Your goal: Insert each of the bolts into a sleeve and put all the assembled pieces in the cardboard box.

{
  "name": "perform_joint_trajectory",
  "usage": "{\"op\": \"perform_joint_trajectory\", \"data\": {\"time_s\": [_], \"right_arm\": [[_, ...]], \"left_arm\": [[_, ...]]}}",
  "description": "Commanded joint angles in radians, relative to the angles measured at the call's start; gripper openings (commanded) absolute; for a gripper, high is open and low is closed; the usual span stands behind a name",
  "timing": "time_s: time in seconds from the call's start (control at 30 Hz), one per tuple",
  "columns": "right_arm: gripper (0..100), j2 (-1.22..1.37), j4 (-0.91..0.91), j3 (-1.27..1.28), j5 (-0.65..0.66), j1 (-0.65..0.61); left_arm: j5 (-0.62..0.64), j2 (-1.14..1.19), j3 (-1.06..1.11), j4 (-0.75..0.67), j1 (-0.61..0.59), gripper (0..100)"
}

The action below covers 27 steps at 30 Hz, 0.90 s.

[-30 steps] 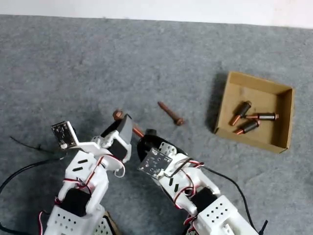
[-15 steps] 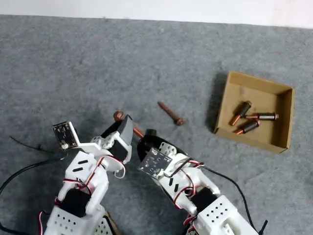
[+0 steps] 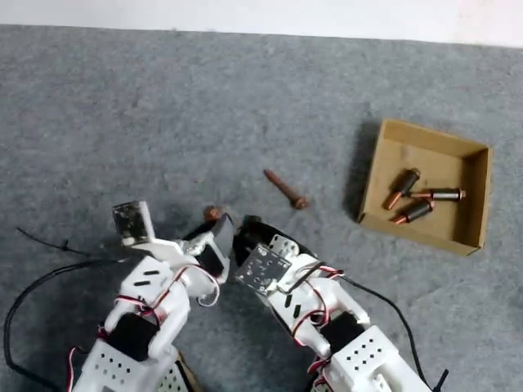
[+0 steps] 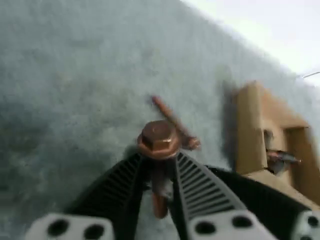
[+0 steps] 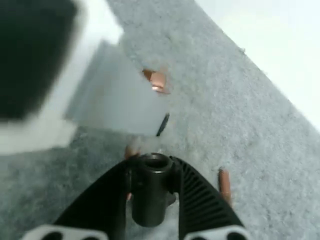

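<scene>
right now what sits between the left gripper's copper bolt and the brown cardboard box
One loose copper-coloured bolt lies on the grey felt mat there, apart from both the held bolt and the brown cardboard box; the high view shows it.

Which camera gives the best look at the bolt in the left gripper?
Left wrist view: the bolt sits close up, head toward the camera, clamped in the left gripper. The high view catches just its head; the right wrist view, a blurred copper bit.
</scene>
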Motion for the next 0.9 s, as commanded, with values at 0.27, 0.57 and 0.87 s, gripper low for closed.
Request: {"op": "perform_joint_trajectory", "data": {"time_s": [0.27, 0.57, 0.87], "right_arm": [[0.5, -0.019, -0.002, 0.101, 0.006, 0.008], [0.5, -0.018, -0.002, 0.099, 0.012, 0.007], [0.6, -0.018, -0.002, 0.099, 0.012, 0.004]], "left_arm": [[0.006, -0.016, -0.082, 0.002, -0.073, 1], [0.144, -0.016, -0.157, -0.058, -0.199, 0], [0.141, -0.016, -0.170, -0.055, -0.070, 0]]}}
